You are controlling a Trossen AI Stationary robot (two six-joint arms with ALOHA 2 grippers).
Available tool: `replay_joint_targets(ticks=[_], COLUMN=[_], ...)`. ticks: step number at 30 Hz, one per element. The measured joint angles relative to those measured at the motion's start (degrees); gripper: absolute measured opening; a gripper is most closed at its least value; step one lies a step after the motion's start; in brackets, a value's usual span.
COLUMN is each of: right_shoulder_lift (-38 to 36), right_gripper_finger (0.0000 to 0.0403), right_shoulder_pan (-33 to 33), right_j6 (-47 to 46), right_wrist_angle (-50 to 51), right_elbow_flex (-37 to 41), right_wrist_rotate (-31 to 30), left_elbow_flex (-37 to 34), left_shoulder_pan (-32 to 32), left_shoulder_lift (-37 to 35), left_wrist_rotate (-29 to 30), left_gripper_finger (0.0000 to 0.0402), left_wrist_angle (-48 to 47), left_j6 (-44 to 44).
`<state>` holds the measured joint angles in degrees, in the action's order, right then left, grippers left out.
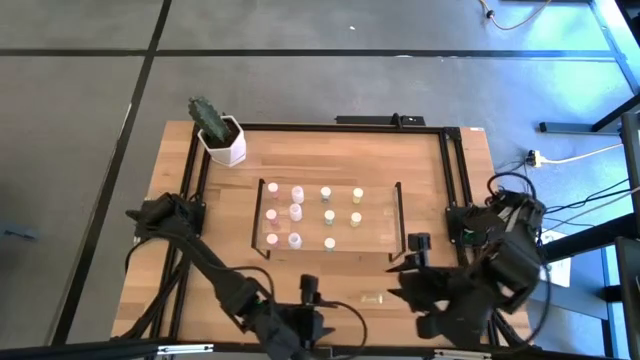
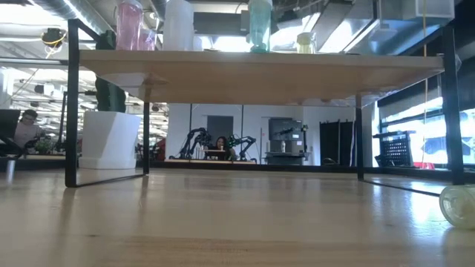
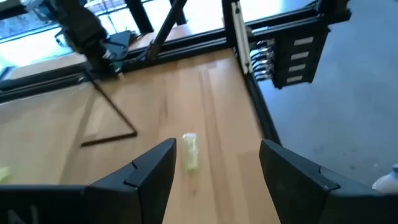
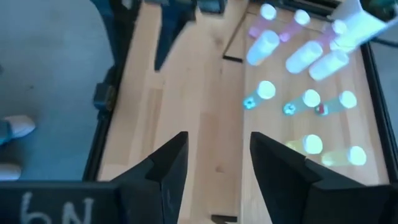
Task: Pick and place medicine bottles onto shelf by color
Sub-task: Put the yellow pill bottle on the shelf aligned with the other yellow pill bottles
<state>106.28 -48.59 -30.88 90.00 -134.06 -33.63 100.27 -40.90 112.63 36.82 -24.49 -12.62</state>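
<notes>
1. One yellow bottle (image 1: 372, 297) lies on its side on the bare table (image 1: 470, 190), in front of the shelf (image 1: 378, 228) and off it. The low view shows it at the far edge of the picture (image 2: 459, 205), resting on the wood at table level.
2. The left gripper (image 1: 311, 293) sits at the near table edge, just beside that fallen bottle. In the left wrist view the bottle (image 3: 190, 150) lies ahead of the fingers (image 3: 152, 174), nearer one finger than the other, touching neither. The jaws are spread wide and nothing is between them.
3. The right gripper (image 1: 417, 247) hangs near the shelf's near right corner, on the other side of the fallen bottle and a little farther from it. Its fingers (image 4: 165, 165) stand apart with bare wood showing between them; it holds nothing.
4. The shelf stands mid-table with the other bottles upright on it in four columns: two columns with pink bottles (image 1: 295, 212) at the left, pale green bottles (image 1: 328, 218) in the middle, yellow bottles (image 1: 356, 207) at the right. The right wrist view shows the same group (image 4: 308, 99) from above, blurred.
5. From the low view, the shelf board (image 2: 260, 65) spans overhead on thin black frames, with bottle bases visible on top.
6. A white hexagonal pot with a cactus (image 1: 220, 135) stands at the far left corner of the table, well apart from both grippers.
</notes>
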Motion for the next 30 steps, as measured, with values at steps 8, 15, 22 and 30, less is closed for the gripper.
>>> replay_joint_targets(ticks=[8, 15, 22, 30], right_shoulder_lift=[-3.19, -3.87, -3.87, -3.87], right_gripper_finger=[0.0174, 0.0174, 0.0174, 0.0174], right_shoulder_pan=[-1.64, -1.65, -1.65, -1.65], right_j6=[4.93, 7.79, 11.73, 11.72], right_wrist_angle=[0.0, 0.02, 0.02, 0.02], right_elbow_flex=[0.0, 0.02, 0.02, 0.02], right_wrist_rotate=[-0.98, -0.84, 2.31, 2.37], left_elbow_flex=[-0.02, -0.02, -0.07, -0.07], left_shoulder_pan=[3.66, 6.07, 7.11, 8.5], left_shoulder_lift=[6.21, 12.3, 17.43, 20.05], left_wrist_rotate=[-0.78, -2.99, -3.35, -5.01], left_gripper_finger=[0.0224, 0.0224, 0.0224, 0.0224], left_wrist_angle=[10.71, 16.87, 19.76, 23.85], left_j6=[2.71, 2.7, 0.73, 0.66])
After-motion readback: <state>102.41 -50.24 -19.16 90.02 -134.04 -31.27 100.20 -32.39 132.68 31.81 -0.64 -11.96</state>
